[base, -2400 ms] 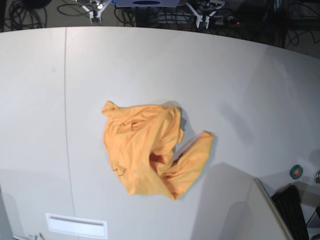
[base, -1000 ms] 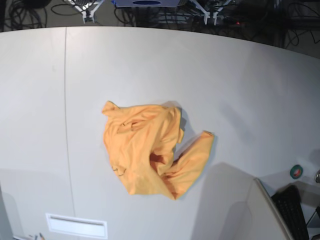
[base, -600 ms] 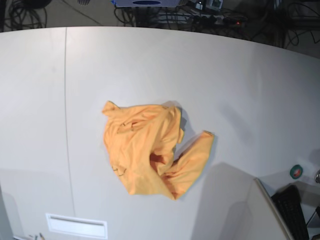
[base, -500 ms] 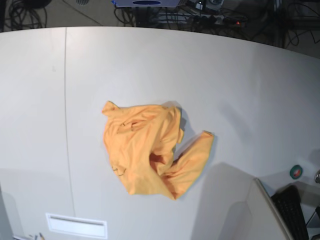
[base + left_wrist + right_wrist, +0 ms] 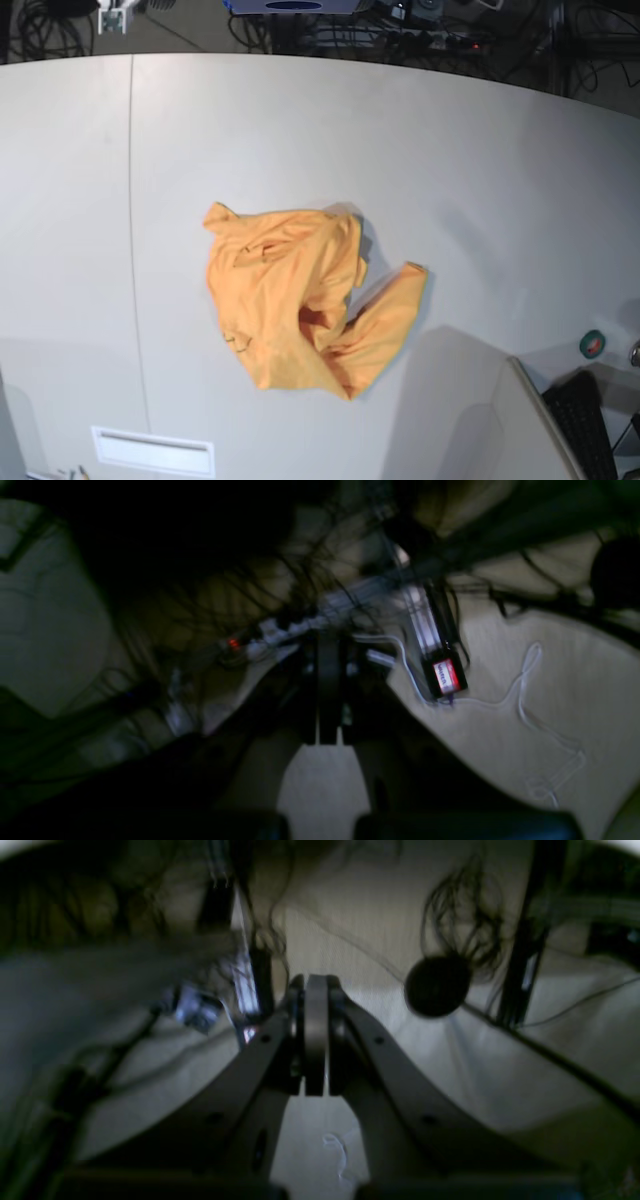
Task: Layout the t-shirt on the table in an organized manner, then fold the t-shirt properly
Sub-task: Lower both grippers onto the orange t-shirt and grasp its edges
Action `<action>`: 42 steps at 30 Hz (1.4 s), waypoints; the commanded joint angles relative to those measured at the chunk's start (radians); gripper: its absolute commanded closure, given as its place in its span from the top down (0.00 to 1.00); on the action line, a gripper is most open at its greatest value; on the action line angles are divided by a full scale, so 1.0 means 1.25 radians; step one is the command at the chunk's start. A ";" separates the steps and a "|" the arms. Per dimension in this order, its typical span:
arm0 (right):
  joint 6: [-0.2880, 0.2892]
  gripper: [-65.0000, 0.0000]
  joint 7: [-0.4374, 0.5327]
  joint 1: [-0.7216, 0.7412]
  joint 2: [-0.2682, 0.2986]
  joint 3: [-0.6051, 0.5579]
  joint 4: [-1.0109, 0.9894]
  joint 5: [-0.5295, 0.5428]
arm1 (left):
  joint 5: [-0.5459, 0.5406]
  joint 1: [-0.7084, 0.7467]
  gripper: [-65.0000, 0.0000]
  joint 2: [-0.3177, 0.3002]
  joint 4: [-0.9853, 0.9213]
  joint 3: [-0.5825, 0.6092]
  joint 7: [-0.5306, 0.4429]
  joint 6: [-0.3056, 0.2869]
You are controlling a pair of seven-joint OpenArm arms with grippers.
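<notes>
The orange-yellow t-shirt [image 5: 300, 305] lies crumpled in a heap near the middle of the table [image 5: 480, 180], with one sleeve sticking out to the lower right. No gripper is near it. In the left wrist view my left gripper [image 5: 327, 652] is shut and holds nothing. It hangs over a dim floor with cables. My right gripper [image 5: 316, 990] is likewise shut and holds nothing, above pale floor. A small white piece of the right arm [image 5: 117, 14] shows at the top left edge of the base view. Both wrist views are blurred and neither shows the t-shirt.
A thin dark seam [image 5: 132, 250] runs down the table's left side. A slanted grey panel [image 5: 465, 420], a black keyboard [image 5: 585, 425] and a green tape roll [image 5: 593, 343] sit at the lower right. A white slot [image 5: 152, 450] is at the front left. Cables [image 5: 340, 30] lie beyond the far edge.
The white gripper ends at the top edge of the base view have spread apart and pulled back almost out of sight. The t-shirt has not moved.
</notes>
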 commanded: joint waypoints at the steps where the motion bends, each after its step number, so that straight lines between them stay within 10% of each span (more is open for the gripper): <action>1: 0.000 0.00 -0.005 -0.009 0.002 0.003 0.043 0.001 | -0.001 0.009 0.00 -0.005 0.051 -0.018 -0.020 0.003; 6: 0.000 0.00 -0.130 0.153 0.004 0.005 0.117 0.000 | -0.001 -0.058 0.00 0.051 0.180 -0.067 0.024 0.003; 11: 0.010 0.00 -0.345 0.408 0.005 0.026 0.118 0.003 | -0.001 -0.208 0.00 0.198 0.223 -0.127 0.238 0.003; 15: 0.143 0.33 -0.443 0.594 0.027 0.028 0.102 0.003 | -0.001 -0.302 0.01 0.312 0.222 -0.163 0.316 0.003; 19: 0.291 0.52 -0.475 0.708 0.033 0.025 0.015 0.003 | -0.001 -0.373 0.25 0.362 0.188 -0.158 0.338 0.003; 22: 0.350 0.50 -0.473 0.756 0.033 0.023 -0.061 0.003 | -0.001 -0.403 0.25 0.369 0.151 -0.156 0.338 0.003; 36: 0.351 0.52 -0.356 0.980 0.017 -0.024 -0.424 0.025 | 0.000 -0.491 0.28 0.354 0.038 -0.165 0.337 0.003; 42: 0.351 0.52 -0.356 1.104 0.017 -0.002 -0.593 0.125 | -0.001 -0.482 0.63 0.337 0.039 -0.197 0.337 0.003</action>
